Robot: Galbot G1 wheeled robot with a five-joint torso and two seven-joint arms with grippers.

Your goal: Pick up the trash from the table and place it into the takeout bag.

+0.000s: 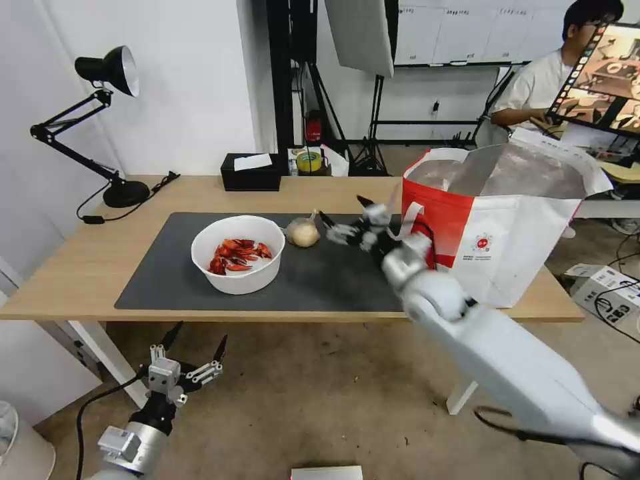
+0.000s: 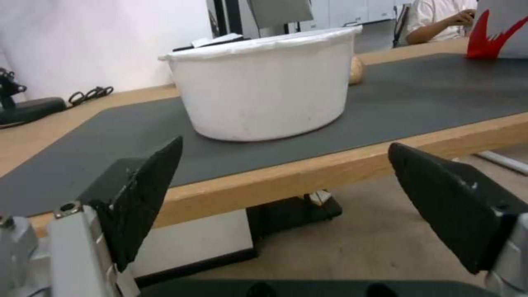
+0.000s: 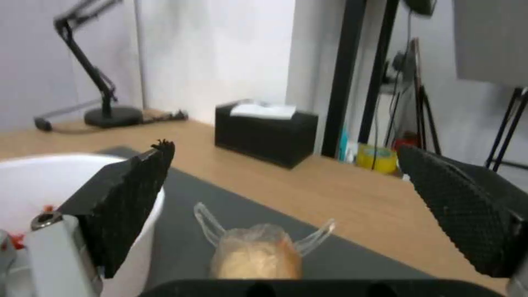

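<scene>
The right pincer (image 1: pixel 342 215) hangs over the grey mat (image 1: pixel 160 273), jaws spread wide and empty, pointed at the small tan knotted bag (image 1: pixel 303 233) that lies just off its tips, toward nine o'clock of it in the head view. The bag sits on the mat at three o'clock of the white bowl (image 1: pixel 238 254), almost touching its rim. The takeout bag (image 1: pixel 507 227) stands open at the counter's (image 1: pixel 80 267) right end, at three o'clock of the pincer.

The step in hand looks like the reach for the tan bag. To do it well, the pincer should close across the round body or just under the knot, low enough that the soft film does not slip out, and keep its left jaw clear of the bowl wall, which stands close by in the right wrist view. A gentle squeeze should do; the thing looks light and yielding.

The tan bag (image 3: pixel 255 255) is thin, glossy, see-through film over a rounded tan lump, with two clear ears sticking up from the knot. The bowl (image 2: pixel 264 86) is smooth, matte white, straight-sided and round, holding red crayfish shells (image 1: pixel 238 255). The mat is flat and dull; the counter light wood. The takeout bag is red-and-white fabric with crinkled silver lining.

The left pincer (image 1: pixel 193 347) waits low, below the counter's front edge at seven o'clock of the bowl, jaws spread and empty.
</scene>
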